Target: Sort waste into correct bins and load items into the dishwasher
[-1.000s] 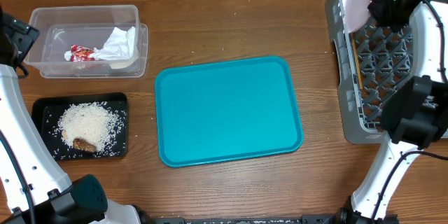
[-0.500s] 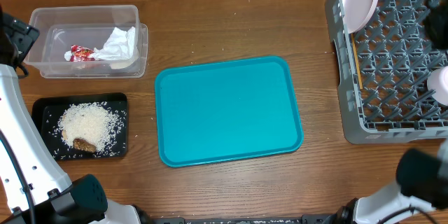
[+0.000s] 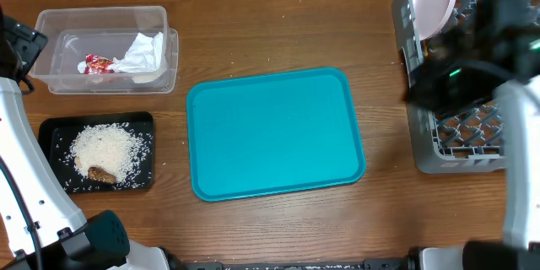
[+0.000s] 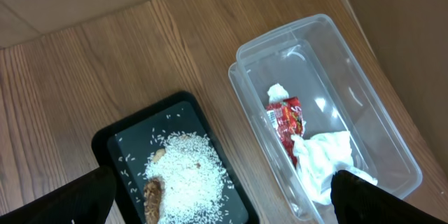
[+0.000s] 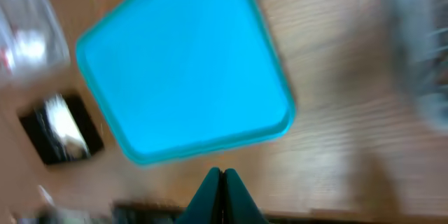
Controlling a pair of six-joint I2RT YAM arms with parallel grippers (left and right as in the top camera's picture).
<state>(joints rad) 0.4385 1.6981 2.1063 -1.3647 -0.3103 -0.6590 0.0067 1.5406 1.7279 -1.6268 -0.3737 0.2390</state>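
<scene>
The clear tub at the back left holds the crumpled white napkin and the red-and-white wrapper. The black tray holds loose rice and a brown scrap. The grey dish rack stands at the right, with a pale round dish upright in its back left corner. My left gripper is open and empty above the tray and tub. My right gripper is shut and empty; its arm blurs over the rack. Cup, bowl and chopsticks are hidden.
A large teal serving tray lies bare in the middle of the wooden table. My left arm stands at the left edge. The right wrist view is blurred by motion.
My right arm has swung down to the bottom right corner of the overhead view and back, and now blurs over the rack's left side. The tub, trays and left arm have not moved.
</scene>
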